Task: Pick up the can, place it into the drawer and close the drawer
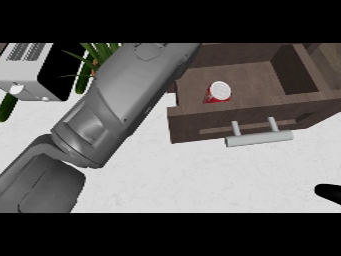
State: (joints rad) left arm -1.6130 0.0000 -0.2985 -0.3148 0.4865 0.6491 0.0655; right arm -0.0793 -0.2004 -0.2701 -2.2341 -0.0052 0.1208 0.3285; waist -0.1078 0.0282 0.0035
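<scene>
A red can point(219, 93) with a white top stands inside the open dark wooden drawer point(202, 125), near its front wall. The drawer's pale bar handle point(259, 136) faces me. My left forearm point(117, 105) stretches from the lower left up to the top edge beside the drawer's left side, and its hand is out of view there. Only a black part of my right hand point(339, 195) shows at the lower right edge, well below the drawer and away from the can.
A white and black appliance point(27, 70) sits at the back left, with a green plant point(92, 57) beside it and a green vegetable point(5, 108) in front. White counter point(202, 175) spreads below the drawer.
</scene>
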